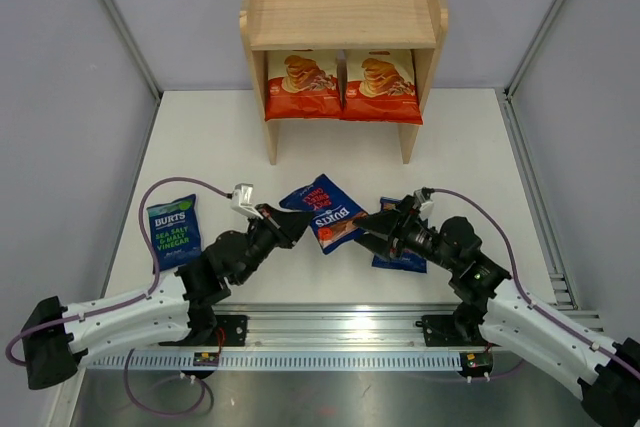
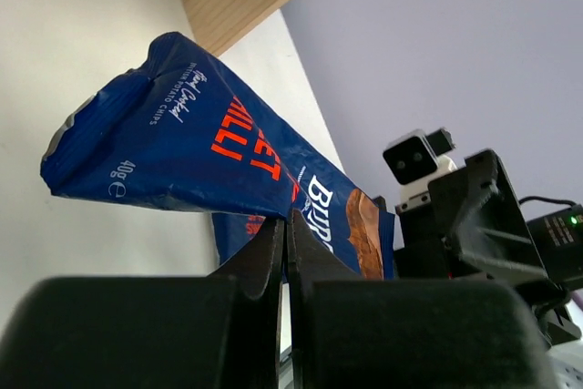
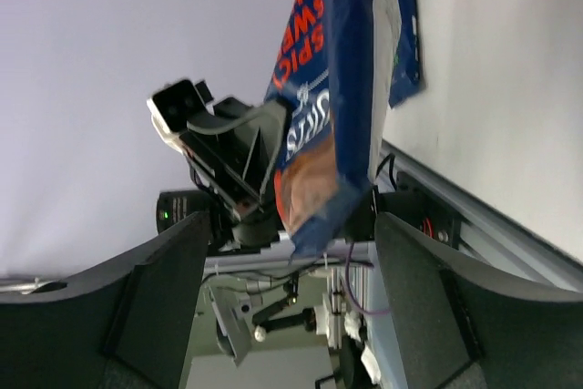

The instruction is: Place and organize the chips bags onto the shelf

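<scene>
Low, forward: left tool (image 1: 303, 230) on bag (image 1: 328, 209)

Two arms lean inward from their bases at the near edge of the bench (image 1: 230, 147), their wrists almost meeting at its centre. The left arm (image 1: 130, 307) runs low along the rail, then angles up and to the right. The left gripper (image 1: 298, 229) has its fingers (image 2: 264, 252) pressed tight together on the edge of a dark blue Burts bag (image 1: 325, 209), holding it raised. The right arm (image 1: 530, 312) mirrors it, angling left. The right gripper (image 1: 362, 228) faces its partner with fingers (image 3: 173, 289) spread wide on either side of the bag's other end, clear of it.
</scene>
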`<act>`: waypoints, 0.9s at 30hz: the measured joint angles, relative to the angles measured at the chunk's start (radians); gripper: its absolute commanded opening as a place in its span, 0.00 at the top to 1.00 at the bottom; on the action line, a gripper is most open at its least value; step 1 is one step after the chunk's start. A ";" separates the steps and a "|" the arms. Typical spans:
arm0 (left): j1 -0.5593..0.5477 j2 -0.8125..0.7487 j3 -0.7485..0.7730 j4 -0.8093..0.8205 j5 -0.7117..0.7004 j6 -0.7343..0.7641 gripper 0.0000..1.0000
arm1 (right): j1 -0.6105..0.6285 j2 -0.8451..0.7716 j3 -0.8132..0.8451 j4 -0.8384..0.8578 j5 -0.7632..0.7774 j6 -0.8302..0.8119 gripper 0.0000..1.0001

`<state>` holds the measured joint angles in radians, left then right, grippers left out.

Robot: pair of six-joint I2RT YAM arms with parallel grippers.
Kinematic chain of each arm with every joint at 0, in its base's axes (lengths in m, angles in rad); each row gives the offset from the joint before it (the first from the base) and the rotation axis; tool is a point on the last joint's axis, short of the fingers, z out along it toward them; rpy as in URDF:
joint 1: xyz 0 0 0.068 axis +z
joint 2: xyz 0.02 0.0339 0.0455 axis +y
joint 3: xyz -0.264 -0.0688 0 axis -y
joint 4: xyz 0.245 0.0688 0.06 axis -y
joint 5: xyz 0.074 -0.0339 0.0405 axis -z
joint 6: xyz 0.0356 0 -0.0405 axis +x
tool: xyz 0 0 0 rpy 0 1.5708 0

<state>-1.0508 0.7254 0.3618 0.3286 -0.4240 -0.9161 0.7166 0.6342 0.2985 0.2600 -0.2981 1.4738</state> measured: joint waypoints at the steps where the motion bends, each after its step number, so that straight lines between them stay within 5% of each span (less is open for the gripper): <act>1: -0.014 0.000 -0.006 0.021 -0.010 0.008 1.00 | 0.011 0.012 0.010 0.010 0.030 0.003 0.20; 11: -0.082 -0.017 -0.051 0.180 -0.067 0.081 1.00 | 0.118 0.232 0.128 0.043 0.172 0.003 0.30; 15: -0.095 -0.015 -0.055 0.232 -0.064 0.100 1.00 | 0.137 0.248 0.130 0.044 0.228 -0.008 0.57; 22: -0.115 -0.003 -0.092 0.308 -0.046 0.127 1.00 | 0.142 0.232 0.153 0.062 0.300 -0.106 0.80; 27: -0.119 -0.037 -0.115 0.303 -0.043 0.140 0.60 | 0.147 0.210 0.158 0.078 0.337 -0.204 0.87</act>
<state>-1.1694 0.6880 0.2466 0.6319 -0.4675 -0.7765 0.8639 0.8440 0.4564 0.3382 0.0387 1.2694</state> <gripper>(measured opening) 0.264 0.164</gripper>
